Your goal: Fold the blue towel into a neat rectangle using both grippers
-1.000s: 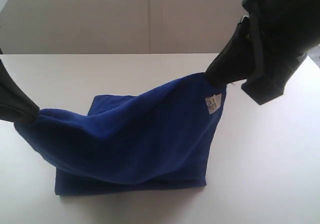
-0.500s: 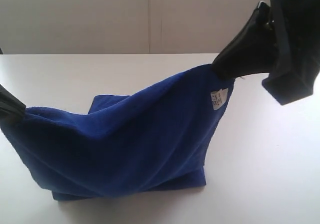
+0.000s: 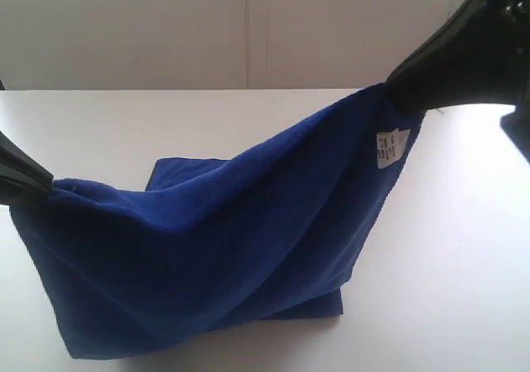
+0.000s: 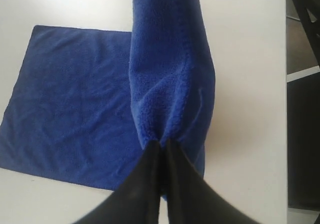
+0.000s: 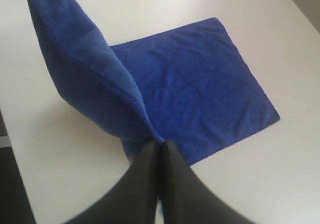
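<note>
Sagging fuzzy blue towel (image 3: pixel 215 248), left gripper (image 3: pixel 47 181) and right gripper (image 3: pixel 392 95), jaws pinched on its corners

White table (image 3: pixel 248 115), perhaps panelled wall (image 3: pixel 124 32)

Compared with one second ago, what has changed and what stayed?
The right gripper rose and moved right in the exterior view, lifting the blue towel by its tagged corner and stretching it. The left gripper barely shifted. Both stay shut on the towel; the rest still lies on the table.
</note>
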